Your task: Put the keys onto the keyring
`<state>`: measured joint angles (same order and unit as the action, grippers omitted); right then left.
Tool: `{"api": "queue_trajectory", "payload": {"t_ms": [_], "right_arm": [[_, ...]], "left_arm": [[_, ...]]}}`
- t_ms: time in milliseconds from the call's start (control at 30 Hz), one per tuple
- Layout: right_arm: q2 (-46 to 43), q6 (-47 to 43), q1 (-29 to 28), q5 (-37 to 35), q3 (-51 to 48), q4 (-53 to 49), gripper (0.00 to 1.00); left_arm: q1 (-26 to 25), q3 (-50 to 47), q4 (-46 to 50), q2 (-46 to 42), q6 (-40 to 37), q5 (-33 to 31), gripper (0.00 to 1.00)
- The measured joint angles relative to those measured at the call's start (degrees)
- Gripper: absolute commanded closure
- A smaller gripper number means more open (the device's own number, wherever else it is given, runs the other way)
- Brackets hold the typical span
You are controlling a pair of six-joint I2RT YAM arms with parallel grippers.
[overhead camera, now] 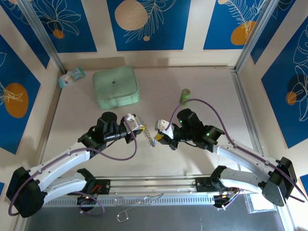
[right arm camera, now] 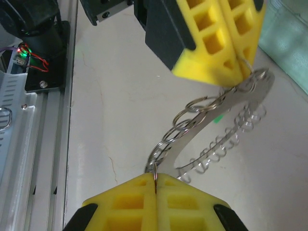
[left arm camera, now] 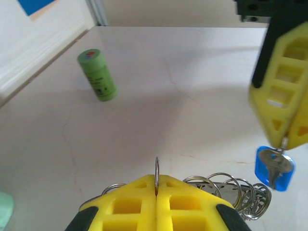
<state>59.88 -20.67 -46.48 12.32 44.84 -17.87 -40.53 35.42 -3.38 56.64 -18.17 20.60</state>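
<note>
Left wrist: left gripper (left arm camera: 157,182) pinches keyring (left arm camera: 226,185), right gripper (left arm camera: 285,142) pinches the key's thin ring. Thin grip; key could twist loose.

key (left arm camera: 274,168): silver head, blue tag | keyring (right arm camera: 236,103): silver | fingers (left arm camera: 130,204): yellow | cylinder (left arm camera: 97,74): green
</note>
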Motion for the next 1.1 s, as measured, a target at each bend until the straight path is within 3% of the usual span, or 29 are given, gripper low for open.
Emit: {"api": "queue_trajectory", "payload": {"t_ms": [233,1100], "right_arm": [[0.70,-1.44,-0.07,0.02,0.28,0.44,1.00],[3.72,2.34,-1.20,-8.41,2.29,7.21,1.00]], "left_arm": [[0.00,0.46,1.92,-0.02,0.31,5.01,1.00],[-0.68,4.94,4.79,3.13,7.39,4.94,1.00]]}}
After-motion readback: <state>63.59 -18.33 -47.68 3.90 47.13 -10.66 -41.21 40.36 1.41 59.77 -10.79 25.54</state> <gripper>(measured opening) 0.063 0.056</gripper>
